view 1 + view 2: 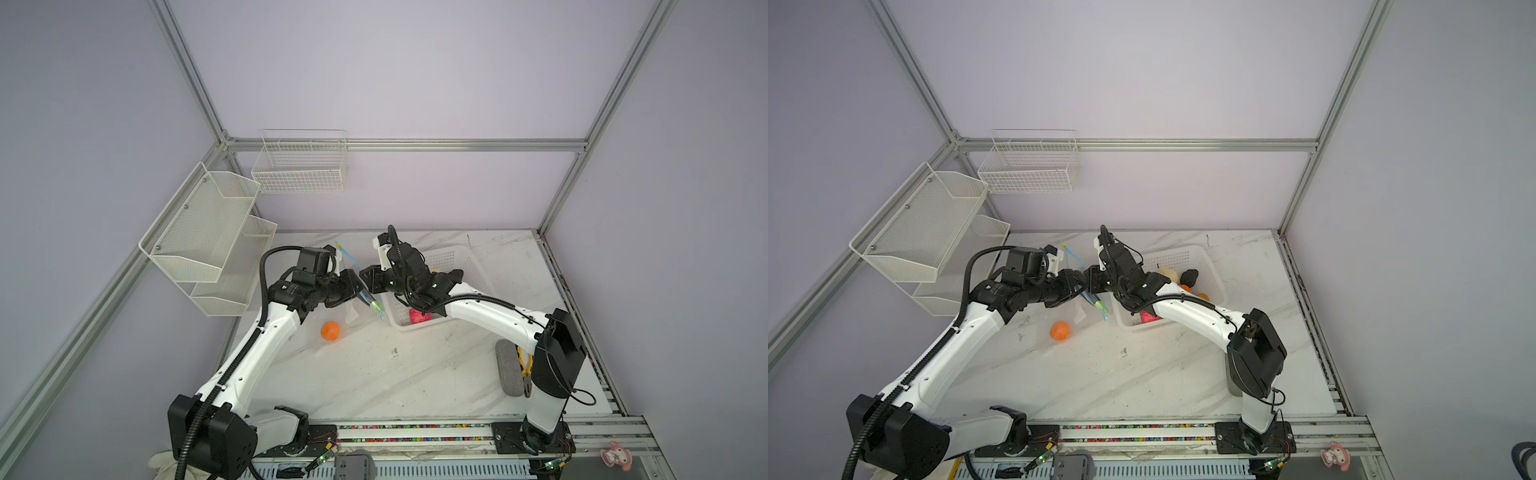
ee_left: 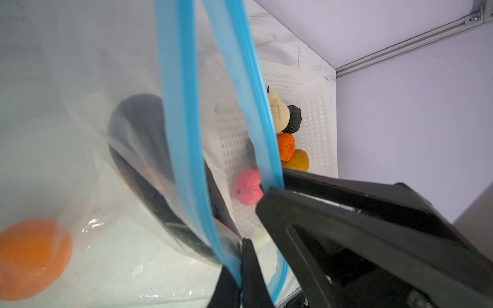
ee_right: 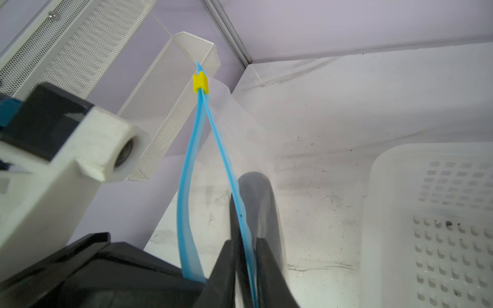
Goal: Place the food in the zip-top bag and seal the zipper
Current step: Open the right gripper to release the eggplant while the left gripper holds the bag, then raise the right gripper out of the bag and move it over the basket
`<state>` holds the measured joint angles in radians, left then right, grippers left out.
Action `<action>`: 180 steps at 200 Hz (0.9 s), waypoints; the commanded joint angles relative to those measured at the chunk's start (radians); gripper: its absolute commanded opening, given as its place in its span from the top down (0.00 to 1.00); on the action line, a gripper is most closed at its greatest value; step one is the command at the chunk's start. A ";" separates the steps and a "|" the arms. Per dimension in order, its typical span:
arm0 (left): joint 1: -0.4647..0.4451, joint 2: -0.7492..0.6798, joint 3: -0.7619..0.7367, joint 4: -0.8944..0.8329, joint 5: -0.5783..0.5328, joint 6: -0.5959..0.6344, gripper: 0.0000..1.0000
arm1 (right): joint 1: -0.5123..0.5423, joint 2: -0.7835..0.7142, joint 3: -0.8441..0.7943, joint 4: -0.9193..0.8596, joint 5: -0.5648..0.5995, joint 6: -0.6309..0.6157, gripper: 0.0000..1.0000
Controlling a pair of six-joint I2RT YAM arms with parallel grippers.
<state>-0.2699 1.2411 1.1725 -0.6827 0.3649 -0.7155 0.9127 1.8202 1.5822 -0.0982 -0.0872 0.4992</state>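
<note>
Overhead, the right arm [image 1: 478,307] hides most food [image 1: 417,316] in the basket [image 1: 473,266].

Your left arm [image 1: 249,357] and right arm [image 1: 486,313] match: glossy white links dotted with small dark screws, black joints, a boxy black elbow housing [image 1: 559,353]. A ribbed black cable [image 1: 264,270] runs along each. Your left claw [image 2: 242,250] and right claw [image 2: 272,186] are matte black wedges. Black base plates [image 1: 505,442] carry thin red wires.

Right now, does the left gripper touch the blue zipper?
Touching. The left wrist view shows the left gripper shut on the zipper, its blue strip pinched between the fingers.
</note>
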 commanded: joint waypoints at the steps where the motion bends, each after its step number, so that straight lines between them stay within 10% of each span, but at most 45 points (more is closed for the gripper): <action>1: 0.015 -0.044 0.095 0.016 0.032 -0.007 1.00 | 0.013 0.025 0.034 -0.067 0.043 -0.013 0.82; 180: 0.113 -0.118 0.167 -0.052 0.025 0.001 1.00 | 0.022 0.097 0.227 -0.172 -0.038 0.002 0.92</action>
<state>-0.1764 1.1324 1.2522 -0.7349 0.3790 -0.7197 0.9234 1.8927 1.7748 -0.2440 -0.0887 0.4992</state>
